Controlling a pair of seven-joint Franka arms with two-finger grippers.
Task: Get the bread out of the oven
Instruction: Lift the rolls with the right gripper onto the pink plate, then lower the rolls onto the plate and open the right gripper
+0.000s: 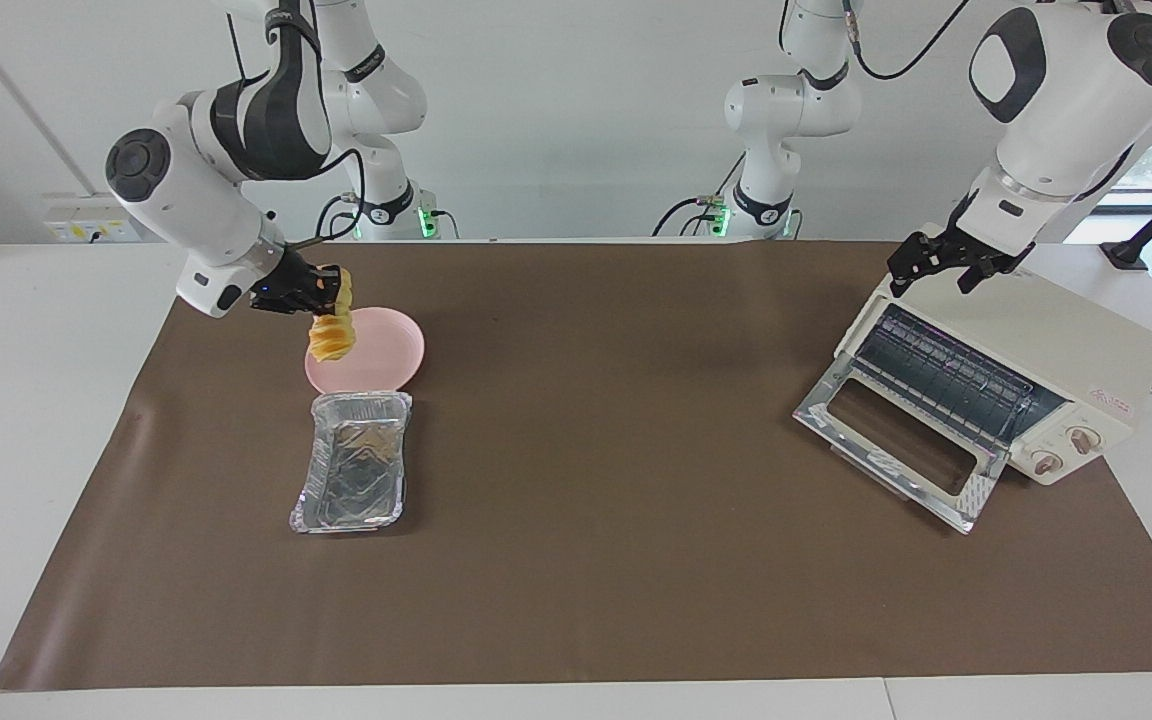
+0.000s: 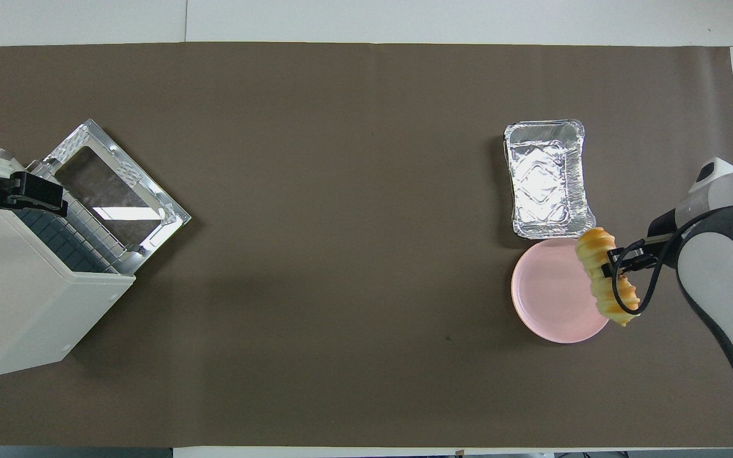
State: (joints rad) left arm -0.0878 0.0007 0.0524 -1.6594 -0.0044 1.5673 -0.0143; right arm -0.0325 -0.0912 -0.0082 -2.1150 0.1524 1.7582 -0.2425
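Observation:
The yellow-orange ridged bread (image 1: 332,335) (image 2: 607,284) hangs in the air over the rim of the pink plate (image 1: 386,350) (image 2: 548,292), with my right gripper (image 1: 334,290) (image 2: 609,267) shut on its middle. The cream-white oven (image 1: 1026,365) (image 2: 16,299) stands at the left arm's end of the table, its glass door (image 1: 901,440) (image 2: 115,191) dropped open and its wire rack bare. My left gripper (image 1: 946,268) (image 2: 39,198) waits open over the oven's top edge.
A silver foil tray (image 1: 354,475) (image 2: 548,181) lies bare on the brown mat (image 1: 616,500), just farther from the robots than the plate. The left arm's base (image 1: 771,150) stands at the table's robot end.

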